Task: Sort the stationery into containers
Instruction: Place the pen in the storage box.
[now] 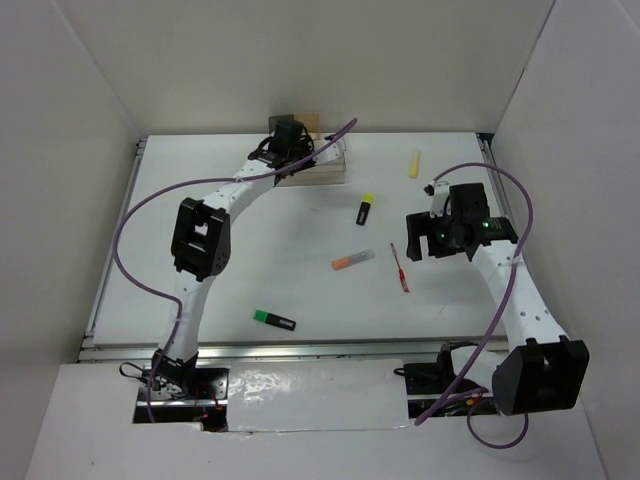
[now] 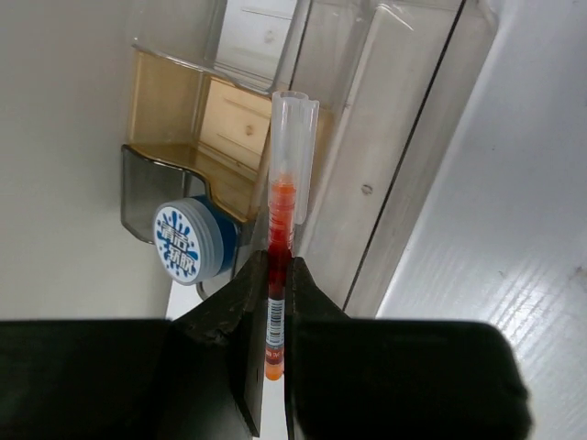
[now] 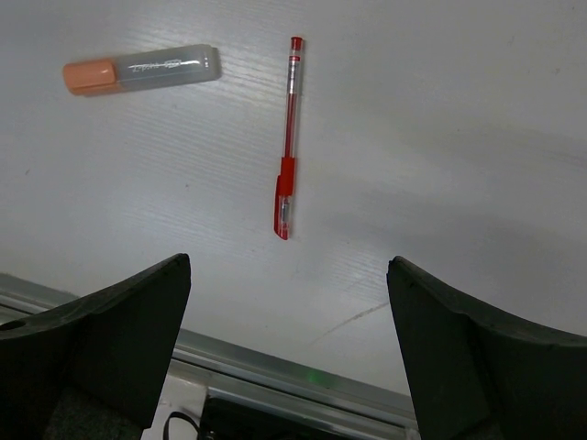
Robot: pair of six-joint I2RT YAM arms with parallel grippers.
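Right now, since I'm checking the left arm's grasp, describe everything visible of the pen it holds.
The red pen is thin, with a clear plastic barrel, red inside, and a barcode label near its held end. The left gripper is shut on it, black fingers pressing both sides. Its clear far end points away, over the clear organiser; contact there cannot be told.

Organiser [image 1: 330, 172] largely behind the left end effector [image 1: 287, 135], overhead view
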